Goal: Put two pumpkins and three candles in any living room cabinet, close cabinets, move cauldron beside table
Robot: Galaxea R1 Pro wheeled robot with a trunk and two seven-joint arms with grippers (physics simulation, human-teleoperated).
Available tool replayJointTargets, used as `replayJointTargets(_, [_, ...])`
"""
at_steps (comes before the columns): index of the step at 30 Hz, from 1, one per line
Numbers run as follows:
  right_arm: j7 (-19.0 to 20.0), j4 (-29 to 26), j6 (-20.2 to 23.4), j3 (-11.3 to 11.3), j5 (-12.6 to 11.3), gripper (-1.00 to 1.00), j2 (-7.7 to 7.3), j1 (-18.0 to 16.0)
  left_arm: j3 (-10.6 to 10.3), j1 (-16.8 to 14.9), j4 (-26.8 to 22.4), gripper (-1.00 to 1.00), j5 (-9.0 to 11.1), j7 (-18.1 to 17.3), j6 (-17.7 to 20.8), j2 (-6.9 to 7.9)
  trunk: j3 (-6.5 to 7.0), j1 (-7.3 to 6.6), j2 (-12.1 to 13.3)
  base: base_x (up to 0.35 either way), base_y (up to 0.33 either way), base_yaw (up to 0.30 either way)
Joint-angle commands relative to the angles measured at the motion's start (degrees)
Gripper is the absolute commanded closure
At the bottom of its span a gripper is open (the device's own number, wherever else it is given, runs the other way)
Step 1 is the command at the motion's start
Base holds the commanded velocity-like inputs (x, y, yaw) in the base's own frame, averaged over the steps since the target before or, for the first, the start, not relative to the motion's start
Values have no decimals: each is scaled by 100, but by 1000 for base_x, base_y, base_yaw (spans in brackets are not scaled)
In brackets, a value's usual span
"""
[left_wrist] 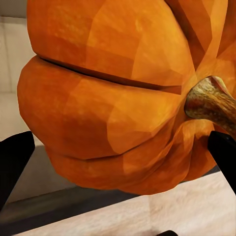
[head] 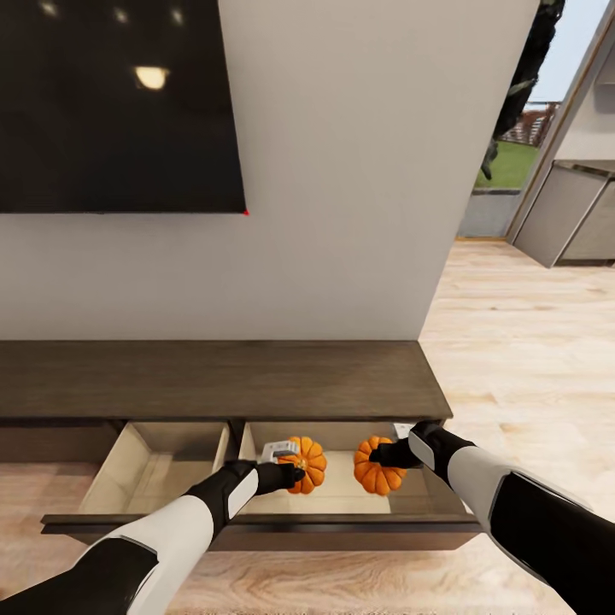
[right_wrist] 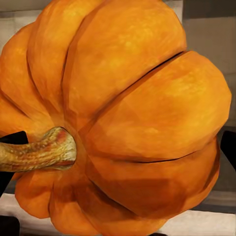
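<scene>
The cabinet (head: 213,376) is a long dark-brown console against the wall, with two pale-lined drawers pulled out toward me. Two orange ribbed pumpkins hang over the right drawer (head: 342,491). My left gripper (head: 293,471) is shut on the left pumpkin (head: 309,461). My right gripper (head: 389,454) is shut on the right pumpkin (head: 377,470). In the left wrist view the held pumpkin (left_wrist: 113,98) sits between black fingertips (left_wrist: 12,162), its stem to one side. The right wrist view has the other pumpkin (right_wrist: 132,113) between its fingertips (right_wrist: 228,147). Candles, cauldron and table are out of view.
The left drawer (head: 162,470) stands open with a bare pale bottom. The small white piece beside the left pumpkin is part of my left gripper. A black TV (head: 120,102) hangs above. Wood floor (head: 530,359) runs right toward grey units (head: 564,213).
</scene>
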Motion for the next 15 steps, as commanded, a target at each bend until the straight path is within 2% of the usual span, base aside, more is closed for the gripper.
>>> replayJointTargets(1, [29, -3, 15, 43, -17, 100, -3, -4, -15, -4, -4, 100, 34, 0, 24, 0, -14, -1, -2, 0, 0, 0])
replayJointTargets(11, [59, -3, -52, 43, -5, 100, -3, -4, -15, -5, -4, 100, 34, 0, 31, 0, -105, -1, -2, 0, 0, 0])
replayJointTargets(15, [66, -3, -247, 45, -3, 100, -3, -4, -15, -5, -4, 100, 34, 0, 39, 0, -142, -1, -2, 0, 0, 0])
